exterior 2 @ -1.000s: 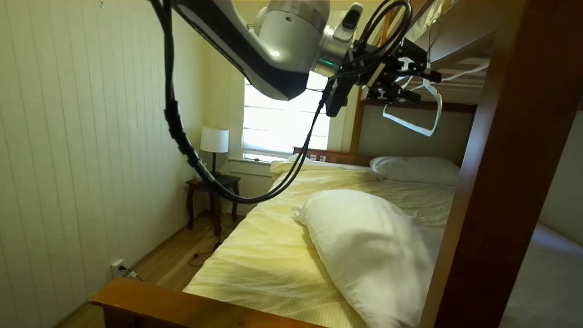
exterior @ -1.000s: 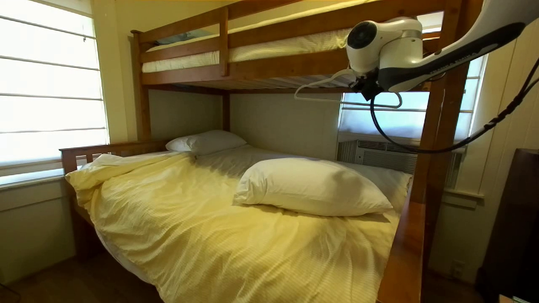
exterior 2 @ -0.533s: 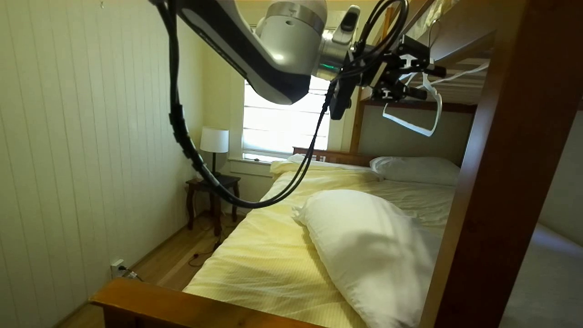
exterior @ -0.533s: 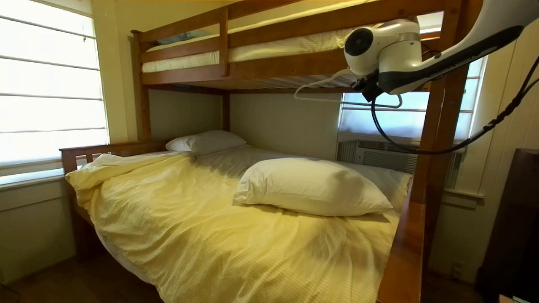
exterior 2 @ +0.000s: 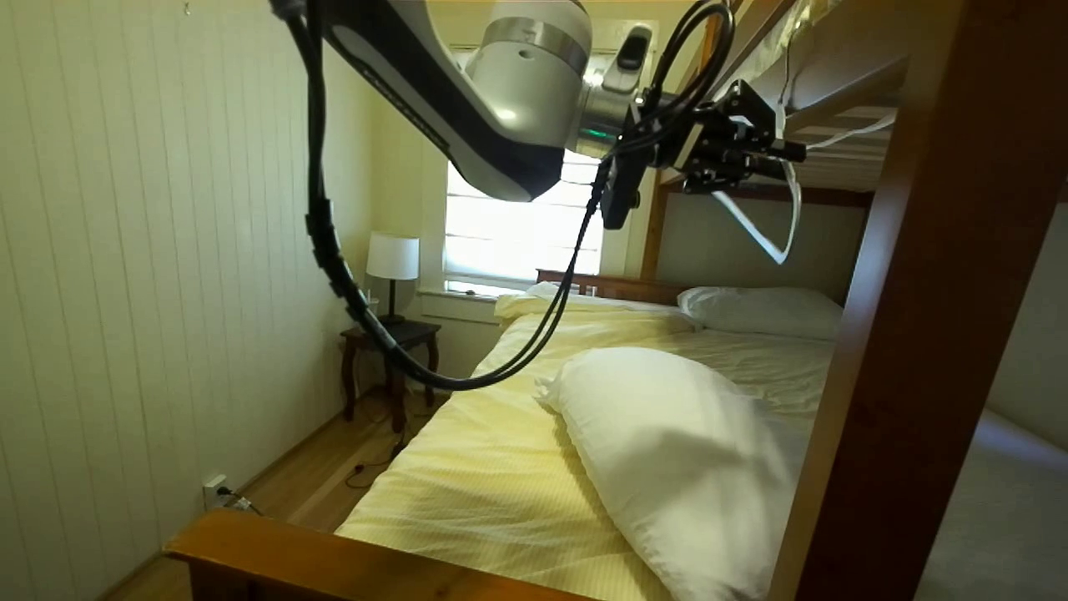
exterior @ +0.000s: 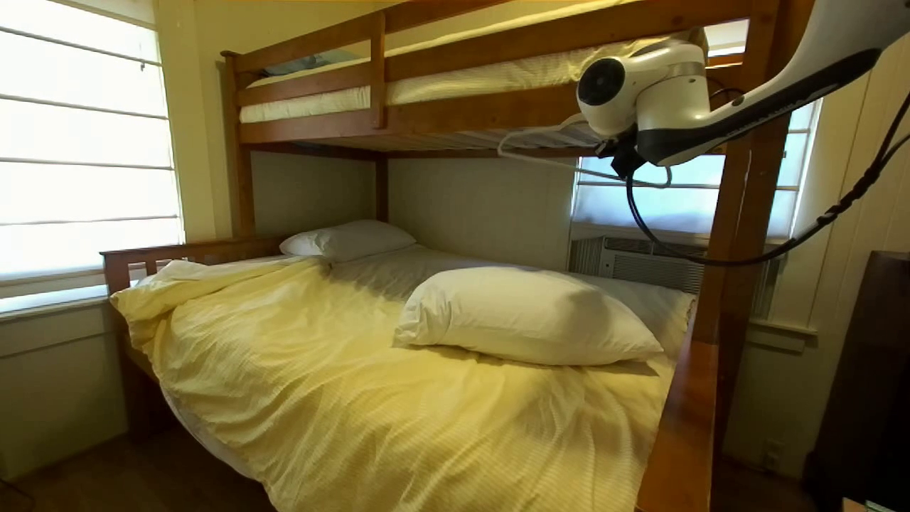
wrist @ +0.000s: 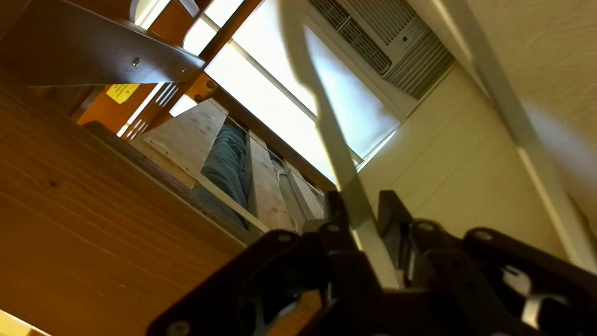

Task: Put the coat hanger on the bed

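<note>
"Coat hanger (wrist: 332, 140), please: where is it exactly?"

"It is in the air, well above the bed (exterior: 320, 391) and near the side board (exterior: 483, 110) of the upper bunk (exterior: 490, 84). In both exterior views it looks white. In an exterior view its long lower bar is tilted, and one part of it is hidden behind the arm (exterior: 672, 99)."

"And the fingers (wrist: 393, 214), how are they?"

"They are closing around one bar of the coat hanger. In the wrist view this bar passes between the two tips and goes upward; another bar, more to the right, is apart from them."

"Is its upper end resting on something?"

"In an exterior view it goes up to the side board, but whether it hangs there, I cannot tell. This part is too small for me."

"And the bed, how does it look?"

"Its pale yellow cover (exterior 2: 501, 467) is rumpled, and a white pillow (exterior: 526, 320) lies on it, well apart from another one farther back."

"What else do you see around?"

"Black cables (exterior 2: 319, 224) are hanging from the arm in a loop. A lamp (exterior 2: 392, 256) with white shade stands near the bright window (exterior 2: 524, 229). Below a second window (exterior: 675, 206) there is an air conditioner (exterior: 640, 269). In the wrist view, a grey-blue cloth (wrist: 226, 158) shows between the pale slats (wrist: 268, 186) of the upper bunk, and a small yellow label (wrist: 122, 92) is to the left."
</note>
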`<action>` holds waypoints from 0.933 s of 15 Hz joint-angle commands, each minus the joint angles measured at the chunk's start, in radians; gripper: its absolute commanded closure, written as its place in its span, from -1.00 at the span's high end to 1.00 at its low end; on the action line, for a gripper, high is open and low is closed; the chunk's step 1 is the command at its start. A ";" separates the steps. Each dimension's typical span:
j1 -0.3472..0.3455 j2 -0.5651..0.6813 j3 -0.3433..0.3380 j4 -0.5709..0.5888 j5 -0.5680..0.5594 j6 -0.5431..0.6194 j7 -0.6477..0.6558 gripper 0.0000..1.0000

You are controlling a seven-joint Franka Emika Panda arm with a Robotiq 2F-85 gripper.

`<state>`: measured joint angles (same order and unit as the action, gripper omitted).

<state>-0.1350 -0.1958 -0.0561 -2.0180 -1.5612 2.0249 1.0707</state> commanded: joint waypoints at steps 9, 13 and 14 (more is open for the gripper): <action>0.043 -0.042 -0.011 -0.027 -0.059 0.011 -0.002 -0.91; 0.065 -0.061 -0.018 -0.045 -0.043 0.157 -0.067 -0.92; 0.068 -0.062 -0.017 -0.047 -0.041 0.178 -0.080 -0.92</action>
<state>-0.0901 -0.2177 -0.0570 -2.0307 -1.5982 2.1264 1.0406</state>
